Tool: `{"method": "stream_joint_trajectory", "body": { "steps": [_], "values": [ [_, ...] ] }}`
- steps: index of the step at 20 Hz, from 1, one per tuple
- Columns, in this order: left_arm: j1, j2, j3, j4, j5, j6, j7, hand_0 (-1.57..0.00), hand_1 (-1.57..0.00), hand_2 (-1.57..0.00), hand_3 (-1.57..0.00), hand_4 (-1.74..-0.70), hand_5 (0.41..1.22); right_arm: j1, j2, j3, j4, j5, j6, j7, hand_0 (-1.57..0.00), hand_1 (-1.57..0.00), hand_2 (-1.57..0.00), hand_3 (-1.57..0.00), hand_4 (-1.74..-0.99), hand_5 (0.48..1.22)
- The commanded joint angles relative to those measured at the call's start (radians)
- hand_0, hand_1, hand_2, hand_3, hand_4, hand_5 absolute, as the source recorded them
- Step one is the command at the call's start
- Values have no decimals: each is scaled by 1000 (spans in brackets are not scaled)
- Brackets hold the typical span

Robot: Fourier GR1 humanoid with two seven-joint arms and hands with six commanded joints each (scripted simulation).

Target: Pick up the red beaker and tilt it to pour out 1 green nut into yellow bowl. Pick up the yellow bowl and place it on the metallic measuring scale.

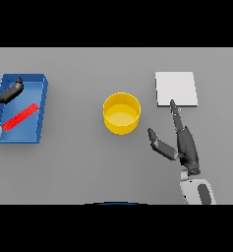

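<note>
The yellow bowl (121, 113) stands upright at the middle of the table, and I can see nothing inside it. A red beaker (20, 117) lies on its side in a blue tray (43, 101) at the far left. My left hand (5, 93) hovers over the tray's upper left corner, fingers relaxed, clear of the beaker. The metallic scale (176, 89), a flat pale square, sits at the upper right. My right hand (183, 141) is open to the right of the bowl, its fingers pointing up towards the scale's lower edge and its thumb spread towards the bowl.
Bare grey table lies between the blue tray and the bowl, and in front of the bowl.
</note>
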Motion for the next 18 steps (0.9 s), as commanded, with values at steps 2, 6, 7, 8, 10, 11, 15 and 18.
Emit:
{"method": "stream_joint_trajectory", "body": {
  "steps": [2, 6, 7, 8, 10, 11, 15, 18],
  "values": [
    [0, 0, 3, -7, -4, 17, -21, -103, -85, -87, -82, -782, 651, -19, -14, 8, 13, 35, 1, 58, 1, 1, 1, 1, -1020, 640],
    [-3, -8, -2, -25, -1, 21, -34, -41, -34, -35, -33, -750, 661, -149, -154, 56, 44, 106, 137, 87, 1, 1, 1, 1, -1044, 679],
    [-8, -11, -3, -26, -2, 25, -31, -33, -27, -28, -26, -746, 662, -203, -186, 74, 55, 135, 176, 127, 1, 1, 1, 1, -1071, 678],
    [-5, -13, -6, -33, -4, 28, -37, -26, -21, -22, -21, -743, 664, -239, -212, 92, 75, 162, 203, 134, 1, 1, 1, 1, -1094, 677],
    [-7, -12, -4, -21, -1, 25, -41, -16, -13, -14, -13, -737, 673, -299, -265, 140, 95, 228, 244, 102, 1, 1, 1, 1, -1151, 672],
    [-8, -4, -1, -17, -2, 23, -51, -13, -10, -11, -10, -733, 677, -340, -289, 161, 117, 256, 275, 108, 1, 1, 1, 1, -1174, 674],
    [-1, -2, -5, -24, -1, 17, -46, -5, -4, -4, -4, -738, 693, -468, -350, 254, 190, 352, 358, 52, 1, 1, 1, 1, -1217, 676],
    [5, -3, -9, -30, -8, 22, -28, -2, -1, -1, -1, -743, 701, -548, -384, 336, 251, 440, 401, 16, 1, 1, 1, 1, -1227, 698]
  ]
}}
